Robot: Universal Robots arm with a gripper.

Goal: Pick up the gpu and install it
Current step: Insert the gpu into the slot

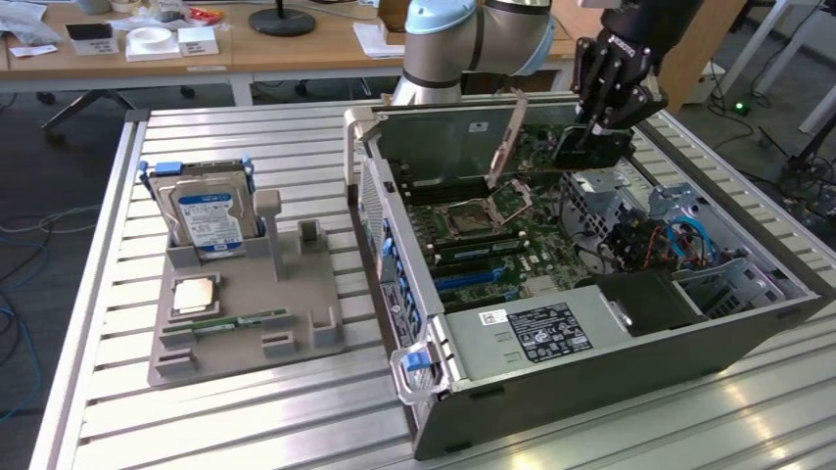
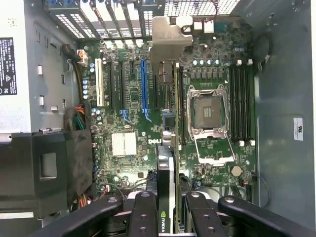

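Above the motherboard [image 2: 129, 106], fingers [image 2: 144, 215] clamped on the thin dark gpu [image 2: 166, 177] with silvery bracket [image 2: 170, 37].

The slatted table [image 1: 261, 411] carries two units side by side. On the exterior view's left sits the parts holder [image 1: 242, 338]. The hard drive [image 1: 209, 220] stands upright in its rear slot, the processor chip [image 1: 196, 294] lies flat in front of the drive, and the memory stick [image 1: 242, 320] lies in front of the chip.

On the exterior view's right lies the computer case [image 1: 588, 377], open side up, with the motherboard [image 1: 510, 245] on its floor and the power supply [image 1: 549, 328] at its near end.

The gripper [image 1: 604, 122] hangs over the far end of the case. The gpu [image 1: 590, 149] sits between its fingers, above the board. In the wrist view the card runs edge-on between the expansion slots [image 2: 144, 89] and the processor socket [image 2: 210, 116].
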